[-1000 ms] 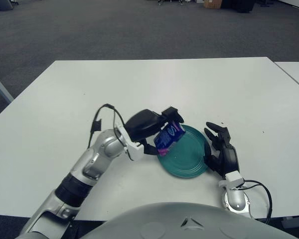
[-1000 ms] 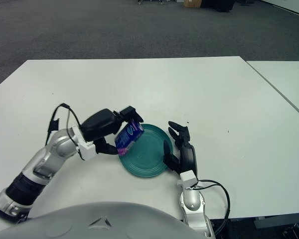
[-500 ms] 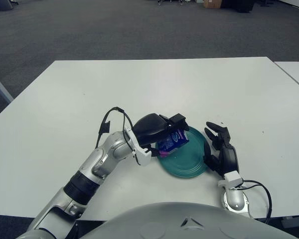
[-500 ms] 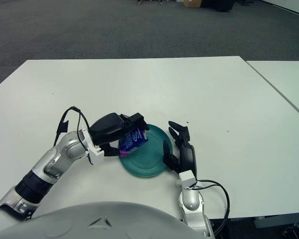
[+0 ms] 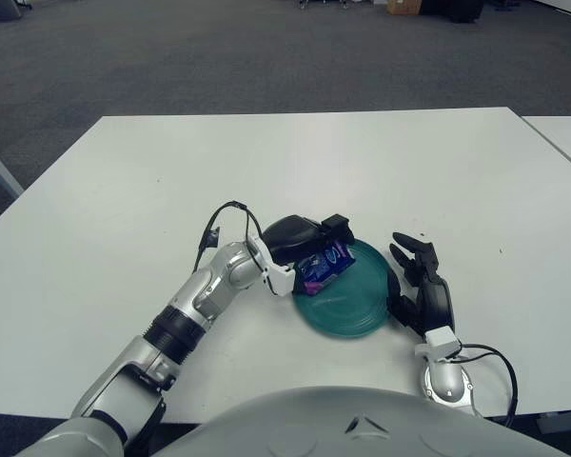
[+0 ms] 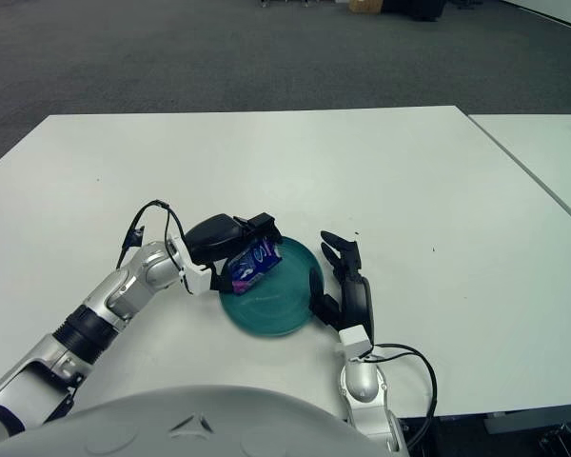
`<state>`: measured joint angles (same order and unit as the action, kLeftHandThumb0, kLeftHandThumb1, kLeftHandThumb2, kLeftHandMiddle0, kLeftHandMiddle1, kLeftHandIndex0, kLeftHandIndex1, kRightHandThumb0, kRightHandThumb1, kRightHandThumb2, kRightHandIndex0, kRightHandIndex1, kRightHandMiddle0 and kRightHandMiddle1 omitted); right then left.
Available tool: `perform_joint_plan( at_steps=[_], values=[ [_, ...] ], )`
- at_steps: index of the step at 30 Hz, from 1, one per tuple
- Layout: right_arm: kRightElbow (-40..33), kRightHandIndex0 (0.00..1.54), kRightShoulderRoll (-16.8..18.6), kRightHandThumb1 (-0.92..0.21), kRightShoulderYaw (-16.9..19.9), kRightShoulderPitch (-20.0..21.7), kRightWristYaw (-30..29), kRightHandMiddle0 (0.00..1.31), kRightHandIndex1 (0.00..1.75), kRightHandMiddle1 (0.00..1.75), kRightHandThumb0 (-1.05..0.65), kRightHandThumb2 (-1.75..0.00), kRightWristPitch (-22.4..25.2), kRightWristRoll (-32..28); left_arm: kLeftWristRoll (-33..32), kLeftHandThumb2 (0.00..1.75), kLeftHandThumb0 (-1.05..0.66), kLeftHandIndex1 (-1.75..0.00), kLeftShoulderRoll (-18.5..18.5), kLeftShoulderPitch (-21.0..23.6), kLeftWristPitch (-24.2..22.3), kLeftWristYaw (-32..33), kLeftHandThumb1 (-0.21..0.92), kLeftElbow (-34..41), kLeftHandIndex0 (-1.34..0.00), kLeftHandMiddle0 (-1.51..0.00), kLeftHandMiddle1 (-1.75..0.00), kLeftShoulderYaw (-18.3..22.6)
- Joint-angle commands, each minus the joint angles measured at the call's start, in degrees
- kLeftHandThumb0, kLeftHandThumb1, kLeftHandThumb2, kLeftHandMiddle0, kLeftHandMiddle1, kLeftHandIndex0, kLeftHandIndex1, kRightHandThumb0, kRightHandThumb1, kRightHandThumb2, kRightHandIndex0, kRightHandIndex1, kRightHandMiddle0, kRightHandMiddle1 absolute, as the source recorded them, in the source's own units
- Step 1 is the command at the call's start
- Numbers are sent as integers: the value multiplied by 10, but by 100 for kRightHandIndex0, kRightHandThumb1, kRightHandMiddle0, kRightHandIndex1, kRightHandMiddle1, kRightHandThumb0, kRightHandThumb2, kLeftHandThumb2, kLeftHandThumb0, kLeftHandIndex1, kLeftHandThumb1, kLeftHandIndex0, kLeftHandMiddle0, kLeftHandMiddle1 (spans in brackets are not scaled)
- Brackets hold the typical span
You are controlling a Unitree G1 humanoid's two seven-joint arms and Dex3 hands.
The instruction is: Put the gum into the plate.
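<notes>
Blue gum (image 5: 324, 268) in left hand (image 5: 300, 241), label unreadable.

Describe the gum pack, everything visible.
The gum pack is a small blue packet with purple and white print, glossy like plastic wrap. It sits tilted in the left hand, whose dark fingers close over its top, at the left edge of the teal plate. Whether it touches the plate cannot be told. The right hand rests by the plate's right rim.

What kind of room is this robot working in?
Probably a large office or lab hall: grey carpet floor, plain white table, a second table alongside, and what look like boxes far back.
</notes>
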<state>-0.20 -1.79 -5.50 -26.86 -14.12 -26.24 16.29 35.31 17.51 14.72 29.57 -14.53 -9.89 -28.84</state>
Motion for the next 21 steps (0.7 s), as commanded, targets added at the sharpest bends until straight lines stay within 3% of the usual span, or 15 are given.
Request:
perform_joint_plan(
  at_steps=[1, 4, 5, 9, 15, 18, 21],
  values=[
    [55, 51, -2, -92, -5, -32, 4, 0, 2, 92, -82, -79, 30, 10, -2, 32, -97, -162, -7, 10, 24, 27, 88, -32, -9, -21, -148, -4],
    [56, 50, 1, -92, -9, -32, 7, 0, 2, 93, -81, -78, 26, 2, 1, 26, -102, -143, -11, 10, 30, 33, 91, -39, -4, -12, -127, -6],
    [57, 50, 1, -92, -10, -32, 7, 0, 2, 93, -81, -77, 25, 1, 2, 24, -103, -123, -12, 9, 29, 33, 91, -38, -2, -9, -110, -7],
    [61, 49, 2, -92, -12, -29, 6, 0, 2, 93, -81, -76, 20, -1, 4, 22, -104, -77, -9, 0, 6, 11, 92, -1, 0, -7, -68, -7],
    [69, 48, 1, -92, -15, -24, 1, 0, 1, 91, -81, -78, 15, 7, 14, 24, -105, -24, -1, 2, -19, -18, 92, 24, 0, -3, -16, -13],
    [71, 48, 1, -92, -17, -23, 4, 0, 1, 89, -82, -79, 10, 3, 17, 27, -105, -8, 3, 3, -21, -21, 92, 29, 0, -1, -5, -13],
    [70, 48, 2, -92, -18, -24, 8, 0, 1, 89, -82, -80, 8, -4, 18, 30, -105, -2, 10, 9, -10, -26, 92, 27, 0, 0, -2, -17]
  ],
)
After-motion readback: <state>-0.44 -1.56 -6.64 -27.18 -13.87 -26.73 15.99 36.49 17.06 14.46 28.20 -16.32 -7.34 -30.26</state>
